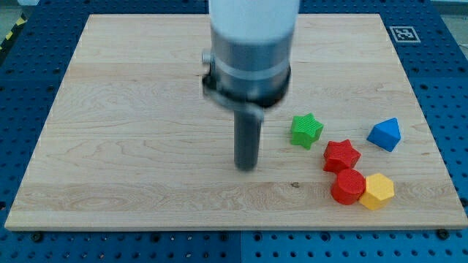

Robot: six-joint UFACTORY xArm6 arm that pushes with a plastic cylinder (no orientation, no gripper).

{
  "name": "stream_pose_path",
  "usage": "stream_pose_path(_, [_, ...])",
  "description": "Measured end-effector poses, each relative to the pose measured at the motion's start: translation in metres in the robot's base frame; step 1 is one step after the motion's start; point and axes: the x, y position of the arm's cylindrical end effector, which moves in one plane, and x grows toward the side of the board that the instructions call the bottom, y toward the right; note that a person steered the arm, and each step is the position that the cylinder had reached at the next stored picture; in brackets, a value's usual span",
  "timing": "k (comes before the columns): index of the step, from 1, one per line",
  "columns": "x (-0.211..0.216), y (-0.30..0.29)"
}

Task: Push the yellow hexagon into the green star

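Now, the scene by parts:

Surface: a pale wooden board lying on a blue perforated bench; a small black-and-white marker tag sits at the board's corner at the view's top right.

Arm: a wide grey and white cylinder comes down from the view's top, narrowing to a straight dark rod.

My tip: resting on the board a little right of centre in the lower half, apart from every block.

Claw: none is fitted; the arm ends only in the rod, so there is nothing to spread or press together.

Yellow hexagon: near the view's bottom right, the lowest and rightmost of the cluster, touching the red block on its left side.

Green star: up and to the left of the yellow hexagon, well apart from it, with both red blocks lying between the two. It is the block nearest my tip, to the tip's right and slightly higher in the view.

Red star: just below and right of the green star, very near it; whether they touch I cannot tell.

Red block: rounded, possibly a cylinder or hexagon, directly below the red star and close against it, pressed to the yellow hexagon on its right.

Blue block: a pointed, roughly triangular shape at the view's right, level with the green star, set apart from the red star and above the yellow hexagon.
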Motion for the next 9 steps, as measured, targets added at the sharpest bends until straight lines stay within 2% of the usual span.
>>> stream_pose_path(1, [0.040, 0.015])
stream_pose_path(2, [0.043, 0.025])
stream_pose_path(4, [0.042, 0.168])
stream_pose_path(5, [0.042, 0.190])
stream_pose_path(7, [0.033, 0.188])
stream_pose_path(9, [0.000, 0.188])
